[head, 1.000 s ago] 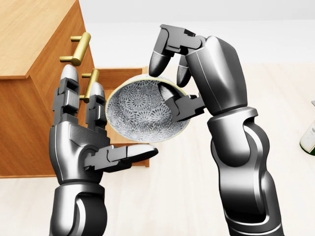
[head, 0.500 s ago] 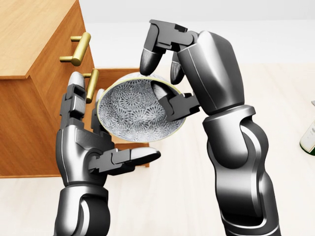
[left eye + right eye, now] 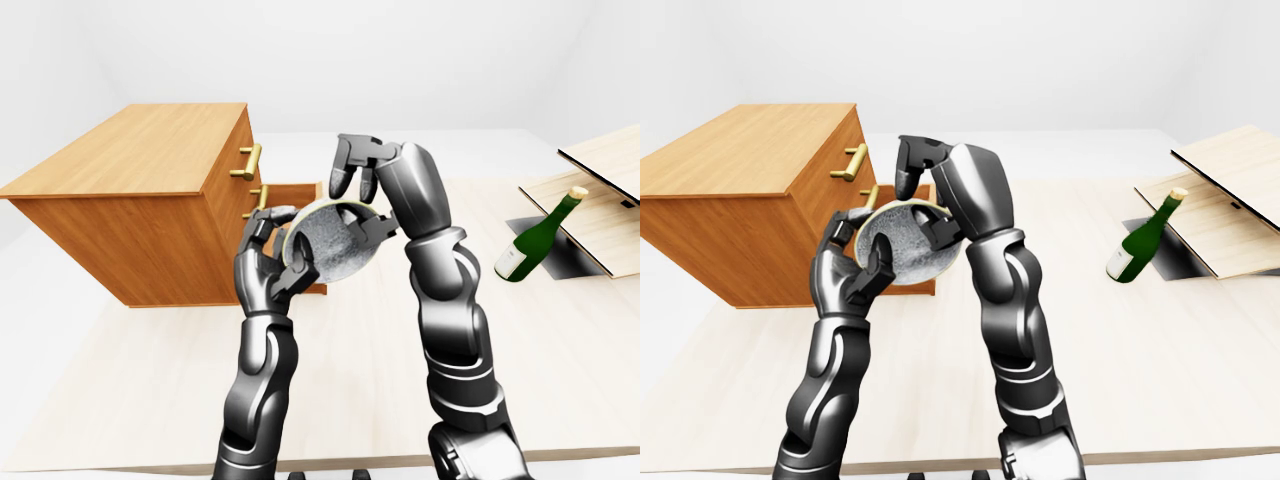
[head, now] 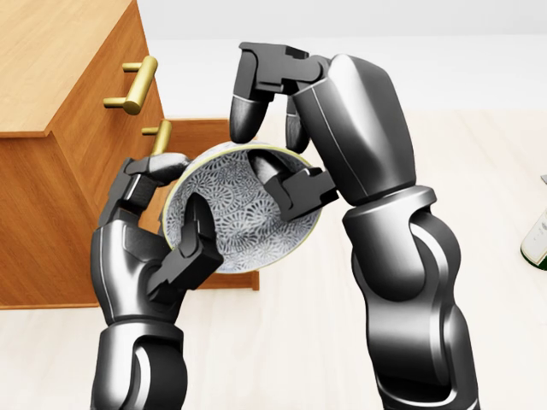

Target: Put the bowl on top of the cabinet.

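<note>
Since a second ago the left hand [image 4: 141,269] has curled shut. Its fingers, then open beneath the bowl [image 4: 244,218], now wrap the rim at 9 o'clock, with the thumb across the patterned inside. Bowl and right hand [image 4: 320,128] have drifted left.

Head view: the bowl stands on edge, mouth to the camera, gripped by both hands. The right hand's fingers hook the rim at 12 o'clock and its thumb presses inside at 2 o'clock. The cabinet [image 4: 51,60] top lies at 10 o'clock from the bowl.

Left-eye view: the bowl hangs beside the open drawer [image 3: 300,192], below the top's edge in the picture. The left hand is nearer the cabinet. A bottle [image 3: 537,238] leans well apart at 3 o'clock.

Right-eye view: same hold. I judge the lift must go toward 10 o'clock, with the bowl turned level.
</note>
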Tool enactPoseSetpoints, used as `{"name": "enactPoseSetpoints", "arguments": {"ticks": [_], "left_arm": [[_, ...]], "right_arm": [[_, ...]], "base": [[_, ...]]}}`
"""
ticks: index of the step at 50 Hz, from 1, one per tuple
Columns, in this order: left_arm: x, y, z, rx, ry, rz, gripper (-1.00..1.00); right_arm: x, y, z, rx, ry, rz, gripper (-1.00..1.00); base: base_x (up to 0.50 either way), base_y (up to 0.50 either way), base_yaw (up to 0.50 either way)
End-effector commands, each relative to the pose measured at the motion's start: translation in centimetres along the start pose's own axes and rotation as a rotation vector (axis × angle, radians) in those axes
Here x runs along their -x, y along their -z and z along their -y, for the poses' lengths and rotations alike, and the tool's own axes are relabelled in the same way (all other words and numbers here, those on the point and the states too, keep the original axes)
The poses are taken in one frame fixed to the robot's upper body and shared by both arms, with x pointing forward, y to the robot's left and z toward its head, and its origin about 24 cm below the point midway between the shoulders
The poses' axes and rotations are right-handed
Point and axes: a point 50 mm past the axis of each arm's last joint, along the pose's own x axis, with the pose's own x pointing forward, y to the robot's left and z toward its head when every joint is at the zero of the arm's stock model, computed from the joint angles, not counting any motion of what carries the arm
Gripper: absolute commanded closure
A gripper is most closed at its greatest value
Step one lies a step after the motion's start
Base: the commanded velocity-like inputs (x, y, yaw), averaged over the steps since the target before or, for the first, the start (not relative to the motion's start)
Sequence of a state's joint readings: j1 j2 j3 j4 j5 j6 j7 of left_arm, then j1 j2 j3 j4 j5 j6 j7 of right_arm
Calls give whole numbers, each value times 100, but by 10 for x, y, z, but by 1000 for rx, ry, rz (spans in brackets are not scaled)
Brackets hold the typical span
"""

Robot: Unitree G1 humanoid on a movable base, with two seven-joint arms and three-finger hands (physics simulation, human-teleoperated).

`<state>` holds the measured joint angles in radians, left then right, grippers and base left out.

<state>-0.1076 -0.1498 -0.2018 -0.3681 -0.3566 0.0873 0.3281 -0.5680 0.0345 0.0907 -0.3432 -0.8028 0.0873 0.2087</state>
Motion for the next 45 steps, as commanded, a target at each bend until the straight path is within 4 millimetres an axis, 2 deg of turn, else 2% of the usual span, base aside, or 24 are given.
{"name": "enactPoseSetpoints", "arguments": {"ticks": [1,8,9,25,31,41,45], "left_arm": [[0,-1,2,30,14,-3,100],[-1,0,-1,23,1,-8,100],[-1,0,-1,24,-1,-7,100],[-1,-2,-3,29,-18,-2,100],[-1,-8,-2,49,-24,22,100],[-1,-44,7,127,-45,161,100],[-1,-51,8,148,-45,190,100]], "right_arm": [[0,0,2,20,41,-6,100],[2,3,0,12,42,-21,100],[2,4,0,23,46,-22,-100],[7,12,3,4,67,-49,-100],[12,20,1,-11,71,-82,-100],[28,38,3,-25,82,-153,-100],[31,40,7,-17,89,-155,-100]], "base": [[0,0,0],[0,0,0],[0,0,0],[0,0,0],[0,0,0],[0,0,0],[0,0,0]]}}
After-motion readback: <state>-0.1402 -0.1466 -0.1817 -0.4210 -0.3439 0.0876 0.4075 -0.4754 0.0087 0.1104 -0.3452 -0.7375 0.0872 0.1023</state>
